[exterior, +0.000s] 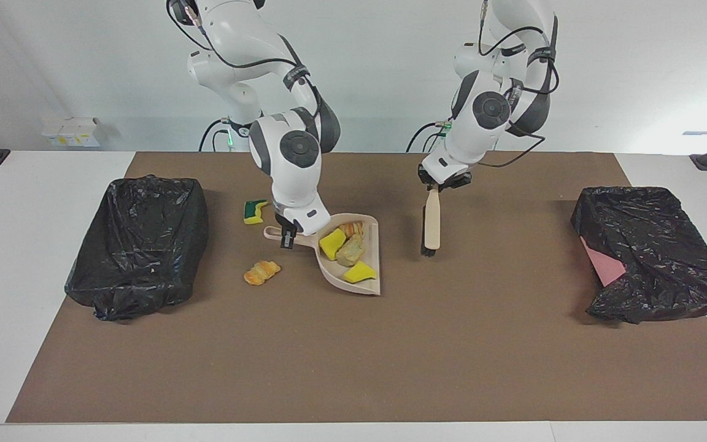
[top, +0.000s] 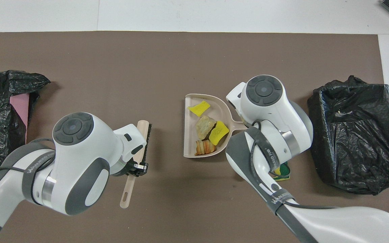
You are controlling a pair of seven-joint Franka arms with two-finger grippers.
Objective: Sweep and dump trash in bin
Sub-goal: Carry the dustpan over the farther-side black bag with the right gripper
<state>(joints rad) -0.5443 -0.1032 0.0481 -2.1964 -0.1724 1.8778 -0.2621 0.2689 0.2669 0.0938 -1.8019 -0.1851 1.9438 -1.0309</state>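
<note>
A: Where is the trash?

B: Four scraps lie in the dustpan (exterior: 363,282): two yellow sponge pieces (exterior: 332,243), a pale bread-like lump (exterior: 351,252) between them, and a golden croissant piece (exterior: 351,228) nearest the robots. Another croissant (exterior: 261,272) lies on the brown mat (exterior: 353,356), between the dustpan and the bin at the right arm's end. A green-backed sponge (exterior: 254,211) sits on the mat nearer the robots than the dustpan handle.

A: Who has the dustpan?

B: The right end effector (exterior: 288,238) is pinched shut on the dustpan's handle (exterior: 275,232). Whether the pan rests flat on the mat I cannot tell.

A: And the other end effector?

B: The left end effector (exterior: 434,186) is clamped tight on the brush (exterior: 431,224) at its handle. The brush is roughly level over the mat, bristles facing the dustpan, beside the dustpan toward the left arm's end and apart from it.

A: The bins?

B: Two, lined with black bags: one bin (exterior: 139,242) at the right arm's end of the table (exterior: 22,245), the other bin (exterior: 654,252) at the left arm's end, with a pink patch showing under its bag.
</note>
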